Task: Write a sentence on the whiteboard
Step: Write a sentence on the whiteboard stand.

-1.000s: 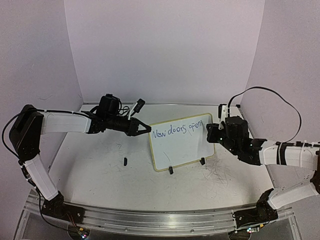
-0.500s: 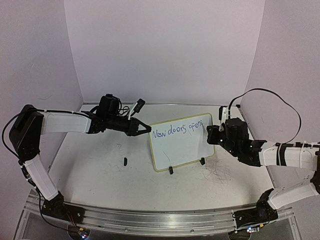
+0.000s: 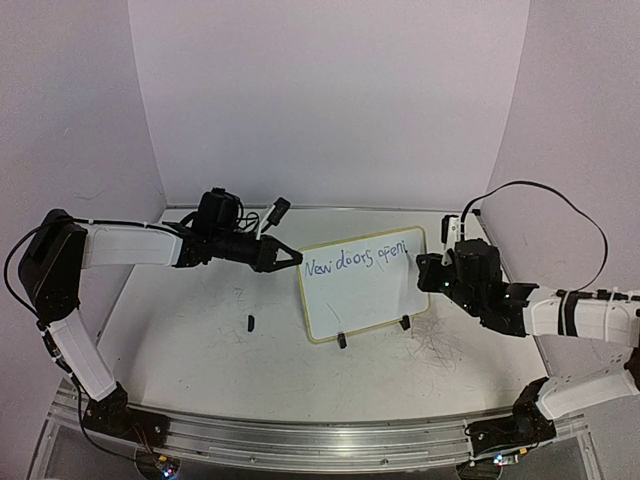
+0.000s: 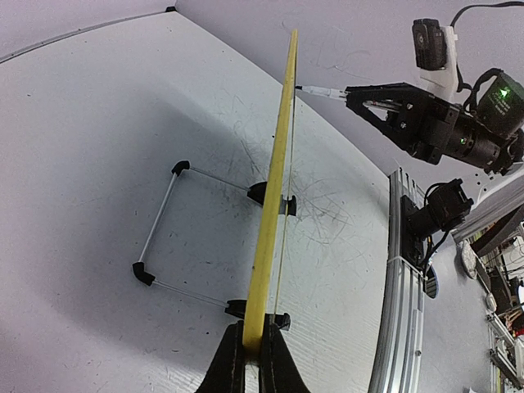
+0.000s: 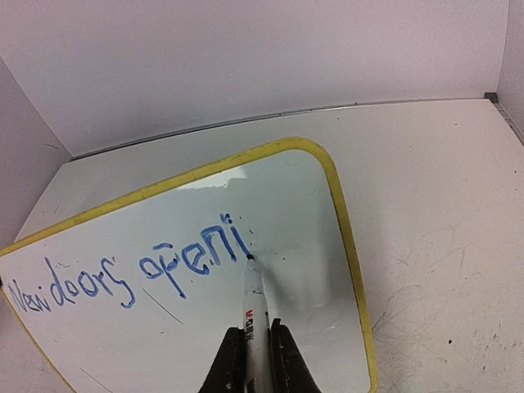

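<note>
The whiteboard (image 3: 365,290) stands tilted on two black feet mid-table, yellow-cream frame. Blue script (image 3: 365,257) on it reads "New doors openi"; it also shows in the right wrist view (image 5: 123,274). My left gripper (image 3: 292,260) is shut on the board's left edge, seen edge-on in the left wrist view (image 4: 274,188). My right gripper (image 3: 428,272) is shut on a white marker (image 5: 255,315), its tip touching the board (image 5: 295,246) at the end of the last blue stroke. The marker (image 4: 321,92) also shows in the left wrist view.
A small black cap (image 3: 250,322) lies on the table left of the board. Grey scribble marks (image 3: 435,345) cover the table at the right. White walls close the back and sides. The board's wire stand (image 4: 176,233) reaches behind it.
My right gripper has drifted slightly right and down along the board's right part, adding a stroke after "open". The left arm and the board have not moved.
</note>
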You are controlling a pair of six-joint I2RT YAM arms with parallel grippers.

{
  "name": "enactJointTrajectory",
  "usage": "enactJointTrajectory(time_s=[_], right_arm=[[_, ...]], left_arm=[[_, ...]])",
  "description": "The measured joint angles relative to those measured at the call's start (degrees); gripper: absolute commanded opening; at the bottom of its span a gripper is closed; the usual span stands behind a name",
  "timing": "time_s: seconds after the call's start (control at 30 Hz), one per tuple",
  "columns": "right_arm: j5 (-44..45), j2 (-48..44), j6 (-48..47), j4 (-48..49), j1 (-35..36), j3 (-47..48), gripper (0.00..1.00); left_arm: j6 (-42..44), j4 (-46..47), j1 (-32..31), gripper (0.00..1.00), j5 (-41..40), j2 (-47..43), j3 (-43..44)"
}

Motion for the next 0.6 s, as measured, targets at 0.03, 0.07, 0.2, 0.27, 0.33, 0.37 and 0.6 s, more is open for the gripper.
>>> enactJointTrajectory(time_s=[0.03, 0.07, 0.2, 0.27, 0.33, 0.37, 0.6], right_arm=[[0.0, -0.5, -0.1, -0.1, 0.0, 0.0, 0.00], [0.0, -0.8, -0.2, -0.1, 0.0, 0.1, 0.00], [0.1, -1.0, -0.7, -0.1, 0.0, 0.7, 0.00], [0.1, -0.9, -1.0, -0.1, 0.0, 0.9, 0.00], [0.1, -0.4, -1.2, -0.1, 0.0, 1.5, 0.00], [0.1, -0.1, -1.4, -0.1, 0.0, 1.8, 0.00], [0.9, 0.7, -2.0, -0.1, 0.0, 2.4, 0.00]], left_arm=[[0.0, 0.0, 0.0, 0.00, 0.0, 0.0, 0.0], [0.0, 0.0, 0.0, 0.00, 0.0, 0.0, 0.0], [0.1, 0.0, 0.0, 0.00, 0.0, 0.0, 0.0], [0.1, 0.0, 0.0, 0.00, 0.0, 0.0, 0.0], [0.1, 0.0, 0.0, 0.00, 0.0, 0.0, 0.0], [0.1, 0.0, 0.0, 0.00, 0.0, 0.0, 0.0], [0.2, 0.0, 0.0, 0.00, 0.0, 0.0, 0.0]])
